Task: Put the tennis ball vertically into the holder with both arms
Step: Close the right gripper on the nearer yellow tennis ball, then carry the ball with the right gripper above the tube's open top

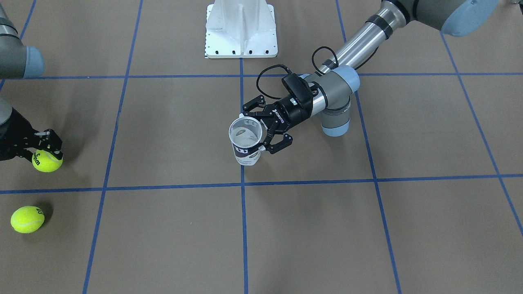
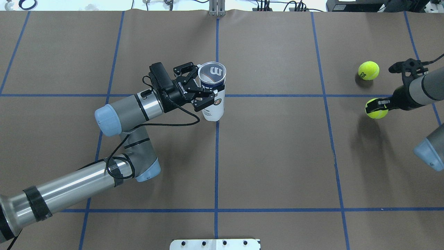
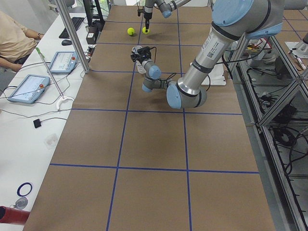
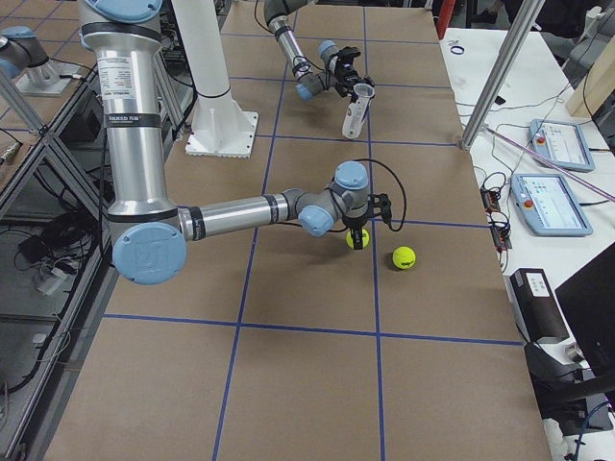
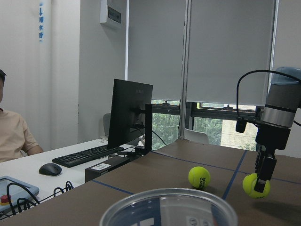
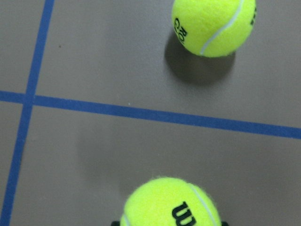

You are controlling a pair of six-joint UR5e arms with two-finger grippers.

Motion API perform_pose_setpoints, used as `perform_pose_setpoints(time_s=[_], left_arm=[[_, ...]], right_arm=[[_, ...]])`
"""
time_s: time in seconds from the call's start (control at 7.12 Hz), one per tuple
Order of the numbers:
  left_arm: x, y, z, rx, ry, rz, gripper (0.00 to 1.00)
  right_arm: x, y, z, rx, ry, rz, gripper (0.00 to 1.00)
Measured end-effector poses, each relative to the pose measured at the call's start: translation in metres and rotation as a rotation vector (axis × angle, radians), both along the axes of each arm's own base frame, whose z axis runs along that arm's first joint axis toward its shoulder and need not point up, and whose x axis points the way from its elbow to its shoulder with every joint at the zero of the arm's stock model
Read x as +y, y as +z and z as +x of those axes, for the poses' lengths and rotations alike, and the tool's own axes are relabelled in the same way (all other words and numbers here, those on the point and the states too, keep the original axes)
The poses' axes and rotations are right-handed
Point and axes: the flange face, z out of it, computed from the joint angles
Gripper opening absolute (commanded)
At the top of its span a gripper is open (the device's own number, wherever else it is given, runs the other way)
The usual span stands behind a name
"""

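The holder (image 1: 246,143) is a clear can with a white and navy label, roughly upright with its open mouth up and no ball inside. My left gripper (image 1: 254,131) is shut on it near the rim, as the overhead view shows for both the gripper (image 2: 207,84) and the holder (image 2: 214,104). The can's rim (image 5: 169,207) fills the bottom of the left wrist view. My right gripper (image 1: 49,153) is shut on a yellow tennis ball (image 1: 47,161) low over the table, far from the holder. The ball also shows in the overhead view (image 2: 377,109) and the right wrist view (image 6: 171,205).
A second tennis ball (image 1: 27,219) lies loose on the table near the held one, and shows overhead (image 2: 368,70). The white pedestal base (image 1: 241,28) stands at the robot's side. Operators' desks with tablets (image 3: 29,86) run along the far table edge.
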Motion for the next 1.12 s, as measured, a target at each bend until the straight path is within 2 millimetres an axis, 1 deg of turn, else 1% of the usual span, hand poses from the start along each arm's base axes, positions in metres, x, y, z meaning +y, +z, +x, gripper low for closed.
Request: perform_pose_setpoints(time_s=[0.28,0.42,0.56,0.7,0.84,0.98,1.12], left_arm=[[0.009,0.002,0.008,-0.045,-0.020,0.058,0.80],[0.010,0.004,0.010,-0.057,-0.013,0.073,0.80],[0.012,0.005,0.011,-0.065,-0.004,0.081,0.80],[0.013,0.006,0.012,-0.069,0.002,0.084,0.80],[0.014,0.007,0.014,-0.072,0.004,0.084,0.80],[0.014,0.009,0.015,-0.078,0.006,0.082,0.80],[0.014,0.010,0.016,-0.079,0.007,0.081,0.80]], right_arm=[[-0.032,-0.057,0.005,-0.048,0.009,-0.003,0.00],[-0.044,-0.095,0.004,-0.059,0.010,-0.013,0.00],[-0.054,-0.141,0.000,-0.060,0.013,-0.029,0.00],[-0.062,-0.188,-0.007,-0.062,0.019,-0.047,0.00],[-0.066,-0.230,-0.017,-0.077,0.037,-0.070,0.00],[-0.067,-0.268,-0.032,-0.103,0.058,-0.096,0.00],[-0.065,-0.308,-0.053,-0.133,0.073,-0.125,0.00]])
